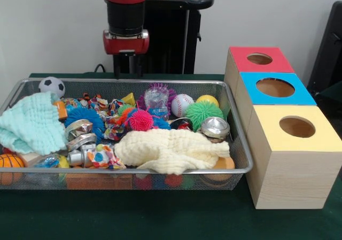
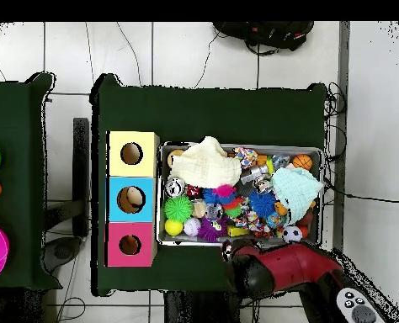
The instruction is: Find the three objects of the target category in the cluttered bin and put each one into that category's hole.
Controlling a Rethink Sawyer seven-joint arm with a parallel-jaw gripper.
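Note:
A wire mesh bin [image 1: 239,128] holds mixed clutter. Balls lie in it: a soccer ball [image 1: 52,85], a basketball [image 1: 9,162], a baseball [image 1: 181,104] and a yellow ball [image 1: 207,99]. Spiky balls in green [image 1: 203,113], pink [image 1: 140,120] and blue [image 1: 85,115] sit mid-bin. A yellow cloth [image 1: 170,151] and a mint cloth [image 1: 31,123] cover other items. Metal tins [image 1: 215,128] and a clear cup [image 1: 156,101] show too. My gripper [image 1: 127,69] hangs above the bin's far rim, clear of the objects. In the overhead view the arm [image 2: 279,265] hides it.
Three wooden boxes with round holes stand beside the bin: red [image 1: 278,63], blue [image 1: 302,95] and yellow [image 1: 320,138]. From above they are the red [image 2: 114,245], blue [image 2: 114,199] and yellow [image 2: 114,154] boxes. A second table [image 2: 9,168] with coloured items stands apart.

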